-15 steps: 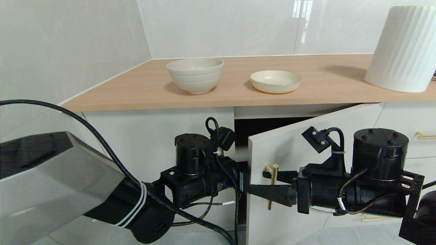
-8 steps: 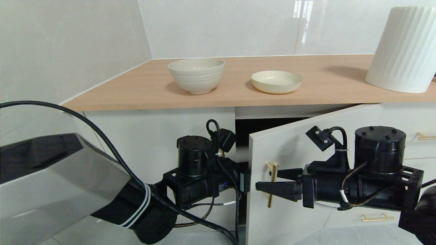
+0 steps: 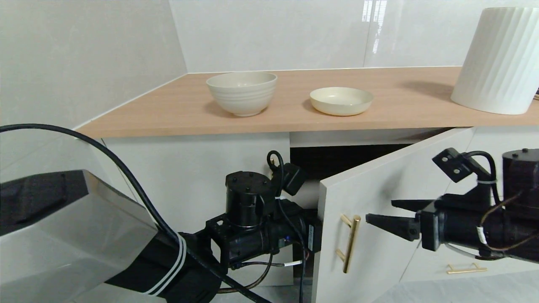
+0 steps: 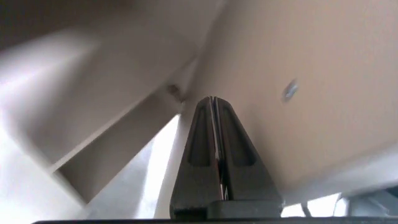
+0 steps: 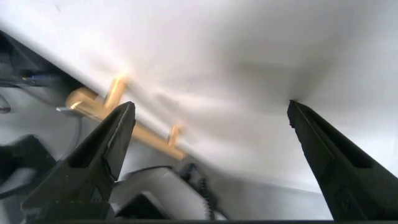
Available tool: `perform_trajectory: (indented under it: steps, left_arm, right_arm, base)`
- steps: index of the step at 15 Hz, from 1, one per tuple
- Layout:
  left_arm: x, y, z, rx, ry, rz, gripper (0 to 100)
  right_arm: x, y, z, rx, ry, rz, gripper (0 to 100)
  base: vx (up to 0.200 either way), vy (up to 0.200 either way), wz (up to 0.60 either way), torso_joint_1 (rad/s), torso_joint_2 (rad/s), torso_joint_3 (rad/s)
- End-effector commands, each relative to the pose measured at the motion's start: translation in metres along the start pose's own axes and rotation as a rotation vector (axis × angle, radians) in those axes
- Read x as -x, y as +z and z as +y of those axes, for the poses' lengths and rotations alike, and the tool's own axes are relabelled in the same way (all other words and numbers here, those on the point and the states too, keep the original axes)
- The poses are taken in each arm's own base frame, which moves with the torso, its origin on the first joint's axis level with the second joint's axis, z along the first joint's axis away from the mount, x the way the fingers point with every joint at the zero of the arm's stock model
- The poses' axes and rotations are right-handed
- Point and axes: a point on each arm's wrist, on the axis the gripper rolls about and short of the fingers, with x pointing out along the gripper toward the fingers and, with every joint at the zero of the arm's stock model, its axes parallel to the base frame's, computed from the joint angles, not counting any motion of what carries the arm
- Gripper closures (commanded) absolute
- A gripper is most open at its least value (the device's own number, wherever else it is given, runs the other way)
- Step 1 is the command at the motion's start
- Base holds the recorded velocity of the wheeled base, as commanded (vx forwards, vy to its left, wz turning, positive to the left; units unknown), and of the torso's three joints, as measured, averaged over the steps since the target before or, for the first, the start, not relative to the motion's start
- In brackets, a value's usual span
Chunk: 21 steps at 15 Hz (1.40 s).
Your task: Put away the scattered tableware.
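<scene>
My right gripper (image 3: 380, 210) is spread wide and holds nothing, just beside the gold handle (image 3: 349, 243) of the cabinet door (image 3: 379, 185) but not touching it. My left gripper (image 4: 213, 101) is clenched flat on nothing, its tips tucked in behind the door's free edge, close against the inner face. The door stands only part open. The tableware I have to put away, a ribbed bowl (image 3: 241, 92) and a shallow dish (image 3: 341, 101), sits untouched up on the counter (image 3: 168, 120), the two a little apart. My worry is the left gripper: closed fingers on a smooth panel have no real hold, so they could slide off the edge and let the door swing back. If instead the door swings wider, it could knock into my open right fingers (image 5: 115, 134), which sit right in its path
</scene>
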Motion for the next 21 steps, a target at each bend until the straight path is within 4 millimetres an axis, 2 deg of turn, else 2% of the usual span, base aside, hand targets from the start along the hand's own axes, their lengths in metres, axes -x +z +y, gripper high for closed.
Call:
perform_trajectory:
  steps: [1, 14, 18, 21]
  left_arm:
    - [0.002, 0.004, 0.001, -0.002, 0.017, -0.016, 100]
    - [-0.001, -0.004, 0.003, 0.005, 0.022, 0.009, 100]
    - [-0.001, -0.003, 0.003, 0.004, 0.021, 0.006, 100]
    - [-0.005, -0.008, 0.003, 0.006, 0.017, 0.018, 100]
  right_arm:
    - [0.028, -0.005, 0.017, 0.036, 0.028, -0.03, 0]
    - [0.027, -0.007, 0.021, 0.042, 0.013, -0.029, 0]
    - [0.026, -0.007, 0.021, 0.041, 0.015, -0.027, 0]
    - [0.027, -0.006, 0.022, 0.042, 0.015, -0.031, 0]
  base:
    - [0.0, 0.0, 0.0, 0.0, 0.0, 0.0]
    - [0.0, 0.0, 0.0, 0.0, 0.0, 0.0]
    - [-0.2, 0.0, 0.0, 0.007, 0.0, 0.0]
    - [0.0, 0.0, 0.0, 0.0, 0.0, 0.0]
